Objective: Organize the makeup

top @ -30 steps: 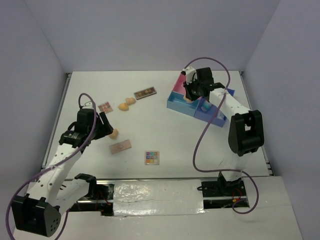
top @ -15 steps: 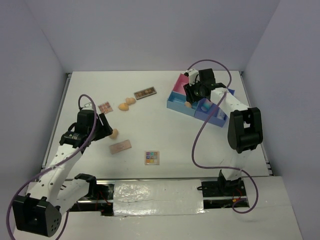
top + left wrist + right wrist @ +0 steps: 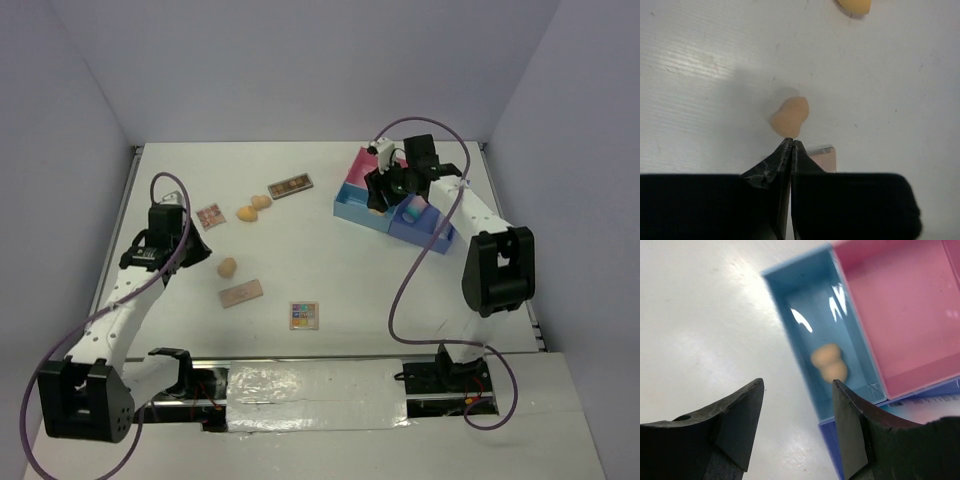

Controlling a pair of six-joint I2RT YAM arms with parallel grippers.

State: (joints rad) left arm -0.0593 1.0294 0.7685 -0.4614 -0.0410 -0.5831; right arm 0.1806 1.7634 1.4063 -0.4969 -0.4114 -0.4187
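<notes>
Left gripper (image 3: 791, 142) has withdrawn, jaws closed and empty; one sponge (image 3: 790, 116) lies on the table just ahead of it. Right gripper (image 3: 797, 383) hangs open above another sponge (image 3: 829, 362) in the blue tray compartment (image 3: 807, 310).
</notes>
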